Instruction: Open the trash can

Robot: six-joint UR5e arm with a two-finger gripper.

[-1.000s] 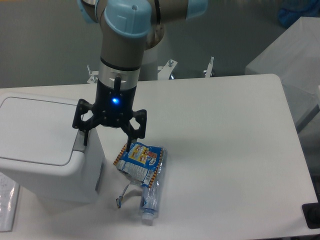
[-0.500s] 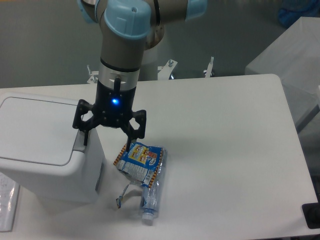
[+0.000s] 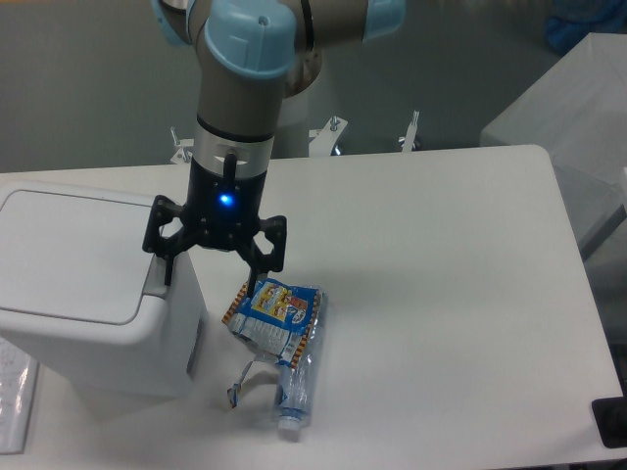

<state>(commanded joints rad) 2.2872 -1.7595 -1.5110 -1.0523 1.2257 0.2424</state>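
Note:
The trash can (image 3: 88, 294) is a large white boxy bin at the left of the table, its flat lid down. A grey tab (image 3: 155, 282) shows on its right rim. My gripper (image 3: 212, 279) hangs at the bin's right edge with its black fingers spread wide and empty. The left fingertip (image 3: 168, 274) is over the grey tab at the rim; I cannot tell whether it touches. The right fingertip (image 3: 257, 282) is high above a snack wrapper.
A crushed blue and orange snack wrapper (image 3: 274, 311) and a clear plastic bottle (image 3: 294, 392) lie on the white table (image 3: 441, 294) just right of the bin. A flat white object (image 3: 12, 406) lies at the front left corner. A dark object (image 3: 612, 421) sits at the front right edge.

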